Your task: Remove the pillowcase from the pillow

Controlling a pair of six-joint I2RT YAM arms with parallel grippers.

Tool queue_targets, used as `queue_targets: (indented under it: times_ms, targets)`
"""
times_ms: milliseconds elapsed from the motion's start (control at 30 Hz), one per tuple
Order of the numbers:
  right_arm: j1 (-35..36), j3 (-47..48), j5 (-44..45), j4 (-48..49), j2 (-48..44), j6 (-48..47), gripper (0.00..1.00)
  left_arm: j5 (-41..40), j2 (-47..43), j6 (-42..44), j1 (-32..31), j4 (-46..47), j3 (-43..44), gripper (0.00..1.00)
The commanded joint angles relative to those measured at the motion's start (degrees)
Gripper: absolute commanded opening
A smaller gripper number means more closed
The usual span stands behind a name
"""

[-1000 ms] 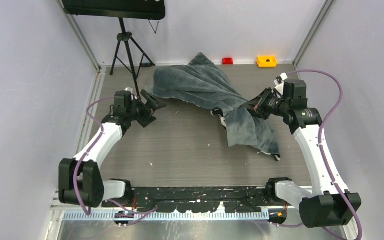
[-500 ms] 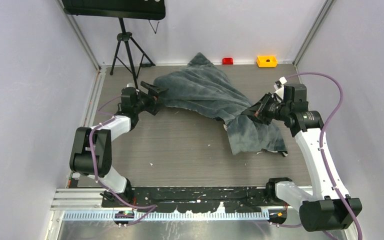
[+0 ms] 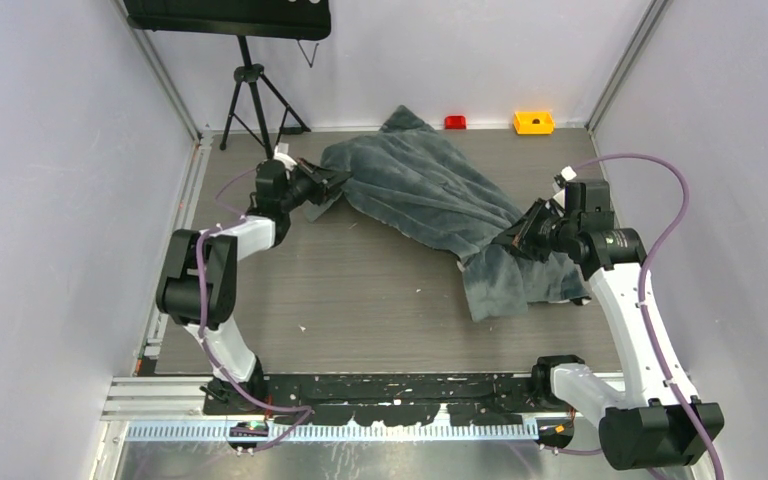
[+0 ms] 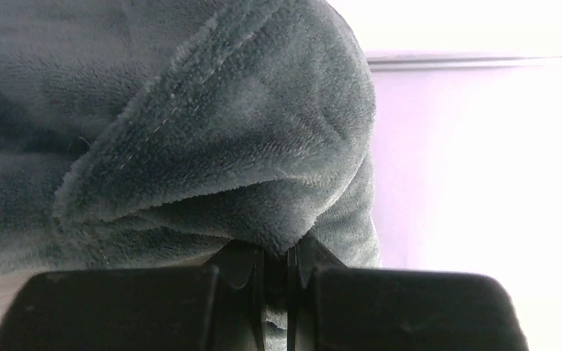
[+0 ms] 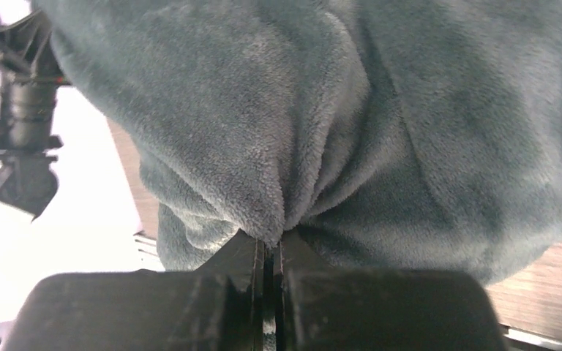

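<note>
Grey plush pillowcase is being clamped at opposite ends by the closed left gripper and right gripper.

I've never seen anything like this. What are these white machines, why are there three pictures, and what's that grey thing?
These are two robot arms bolted at the near edge of the table. The wide picture looks down from above and behind them. The other two come from a small camera on each wrist, so black fingers show at the bottom. The left gripper and right gripper are each pinched shut on a fuzzy dark grey pillowcase sprawled across the table. No pillow shows. A tripod stands at the back.
</note>
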Motion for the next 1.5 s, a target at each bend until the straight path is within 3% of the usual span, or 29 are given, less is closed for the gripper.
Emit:
queue_targets:
  times_ms: [0,167,300,500,533,567,600,667,700,800,933,1033,1233,1467]
  targets:
    - [-0.8,-0.1,13.3,1.0,0.0,-0.9,0.00,2.2,-10.7,9.4,-0.4,-3.4,-4.3,0.00]
    - [-0.8,5.5,26.0,1.4,5.5,-0.8,0.02,-3.2,-25.3,19.2,-4.6,-17.3,-12.3,0.00]
    - [-0.8,13.9,31.1,2.5,12.5,-1.3,0.02,-15.1,-33.2,24.7,-20.6,-26.8,-15.4,0.00]
    - [-0.8,28.6,40.0,-0.6,23.9,-4.4,0.08,-35.6,-36.7,26.2,-42.1,-29.8,-16.3,0.00]
    - [-0.8,30.8,40.7,-2.0,25.9,-6.1,0.23,-37.4,-36.3,27.7,-45.5,-31.6,-15.1,0.00]
    - [-0.8,32.8,41.6,-3.9,27.0,-6.8,0.46,-38.3,-35.5,28.8,-47.6,-33.5,-13.5,0.03]
    - [-0.8,34.3,42.7,-5.7,27.4,-7.2,0.62,-38.3,-34.3,29.8,-48.9,-36.4,-11.5,0.17]
    - [-0.8,33.9,43.3,-5.9,25.5,-8.5,0.74,-36.9,-31.8,31.2,-50.4,-43.8,-7.2,0.52]
    - [-0.7,32.0,42.4,-4.4,23.4,-9.4,0.76,-36.3,-30.8,31.7,-50.7,-48.7,-4.9,0.58]
    - [-0.6,26.1,39.0,-0.8,16.8,-11.3,0.85,-37.0,-30.9,32.9,-50.7,-58.0,-1.9,0.66]
    - [2.0,26.1,35.9,-3.5,14.3,-12.4,0.87,-39.1,-37.9,34.3,-49.6,-62.6,-2.5,0.82]
    - [8.3,25.3,36.2,-4.9,13.5,-13.1,0.87,-35.7,-43.5,34.0,-43.9,-64.9,-3.7,0.92]
    - [25.9,22.4,39.7,-3.4,14.6,-9.5,0.88,-22.0,-50.4,33.6,-25.1,-65.6,-8.4,0.92]
    - [43.9,22.9,45.5,0.6,22.9,-5.1,0.87,-15.6,-46.3,37.1,-12.2,-66.8,-8.8,0.90]
